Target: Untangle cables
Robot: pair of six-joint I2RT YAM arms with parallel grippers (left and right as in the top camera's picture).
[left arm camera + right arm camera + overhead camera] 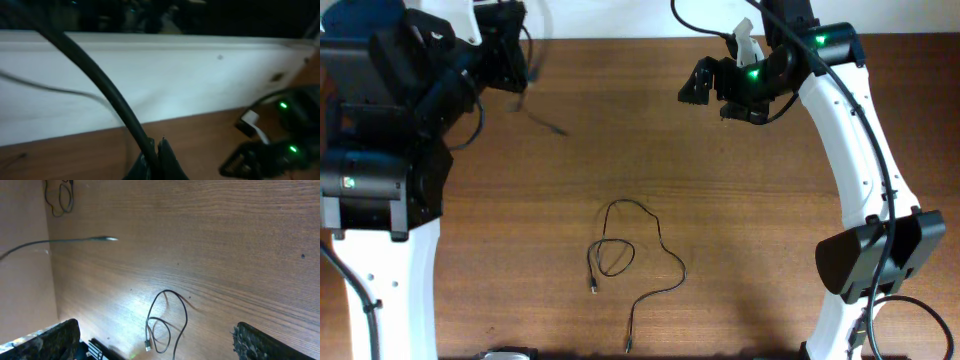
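Note:
One thin black cable point(632, 250) lies looped on the wooden table near the front middle, with a small plug at each end. It also shows in the right wrist view point(167, 322). My left gripper point(515, 65) is at the back left, raised, and shut on a second black cable point(100, 82). That cable's free end hangs over the table point(552, 125) and has a silvery plug point(107, 239). A third bunched cable point(60, 195) lies far off in the right wrist view. My right gripper point(705, 85) is open and empty, high above the back middle point(156, 337).
The table's white back edge point(190, 85) runs behind the left gripper. The right arm with green lights point(285, 145) shows in the left wrist view. The white arm bases stand at the front left point(390, 280) and front right point(865, 260).

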